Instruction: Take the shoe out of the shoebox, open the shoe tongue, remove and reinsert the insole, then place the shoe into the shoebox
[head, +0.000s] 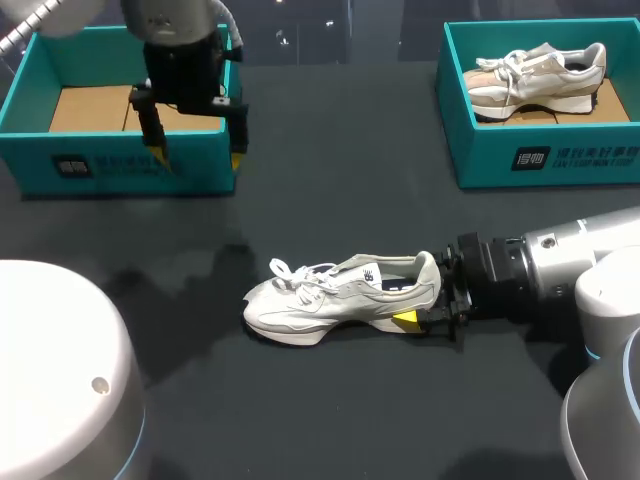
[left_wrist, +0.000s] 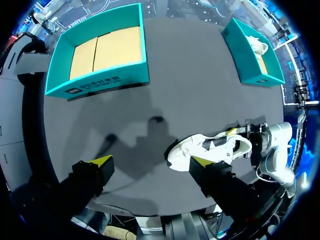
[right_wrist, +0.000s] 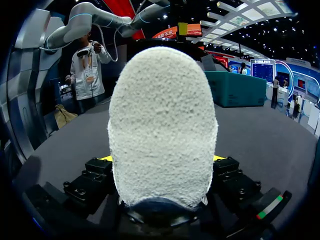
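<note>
Our right hand (head: 424, 300) clamps the shoe (head: 330, 296) by its heel, steadying it on the tabletop (head: 350, 180), likely so our open left hand (head: 198, 157) can work inside it.

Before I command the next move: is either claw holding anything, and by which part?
The right claw grips the white shoe by its heel. The left claw is open, holding nothing.

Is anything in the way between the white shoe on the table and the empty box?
Nothing lies on the table between the shoe and the empty box. Only the left gripper hangs open over that box's front wall, so it may need to move aside.
</note>
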